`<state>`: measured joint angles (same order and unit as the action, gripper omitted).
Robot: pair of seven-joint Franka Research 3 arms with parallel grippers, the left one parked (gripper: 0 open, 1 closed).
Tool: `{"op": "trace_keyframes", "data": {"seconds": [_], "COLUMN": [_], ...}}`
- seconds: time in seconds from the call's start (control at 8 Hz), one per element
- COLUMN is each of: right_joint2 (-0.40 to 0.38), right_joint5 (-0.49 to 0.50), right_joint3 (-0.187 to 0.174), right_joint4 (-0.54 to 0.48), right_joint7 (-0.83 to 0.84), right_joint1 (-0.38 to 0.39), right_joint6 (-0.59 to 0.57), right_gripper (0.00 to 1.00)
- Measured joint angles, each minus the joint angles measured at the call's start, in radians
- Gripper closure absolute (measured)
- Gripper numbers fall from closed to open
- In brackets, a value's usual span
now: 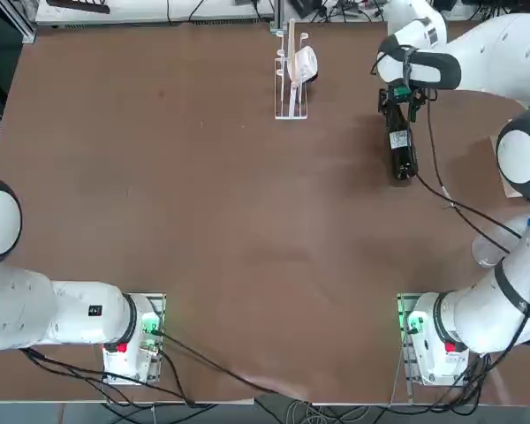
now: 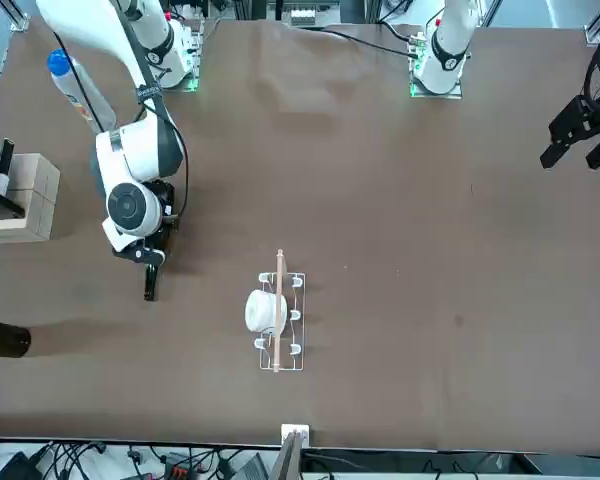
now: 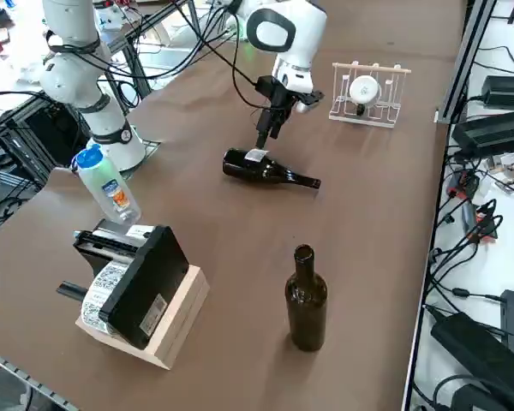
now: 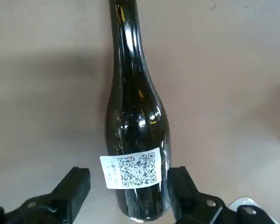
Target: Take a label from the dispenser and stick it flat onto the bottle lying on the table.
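The dark bottle lies on its side on the brown table, also seen in the top view and the right side view. A white label with dark square print sits on its body near the base. My right gripper hangs just above that end of the bottle, open, with one finger on each side of the body and nothing held. From overhead the gripper covers the bottle's far part. The rack, a white wire frame with a white cup, stands apart toward the table's middle.
A second dark bottle stands upright near the right edge. A clear plastic bottle with a blue cap and a black printer on a wooden block sit close to the right arm's base. Cables trail across the table.
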<state>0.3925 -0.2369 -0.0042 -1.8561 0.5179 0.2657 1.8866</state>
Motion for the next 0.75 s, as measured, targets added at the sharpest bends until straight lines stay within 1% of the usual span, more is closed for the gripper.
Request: {"op": "trace_keyframes", "data": {"seconds": [0.38,0.75], "right_joint2": [0.004,0.010], "right_joint5": [0.000,0.000], "right_joint3": [-0.002,-0.014], "right_joint4": [0.009,0.006], "right_joint7": [0.000,0.000], "right_joint1": [-0.002,-0.003], "right_joint6": [-0.031,-0.043], "right_gripper": [0.00,0.00]}}
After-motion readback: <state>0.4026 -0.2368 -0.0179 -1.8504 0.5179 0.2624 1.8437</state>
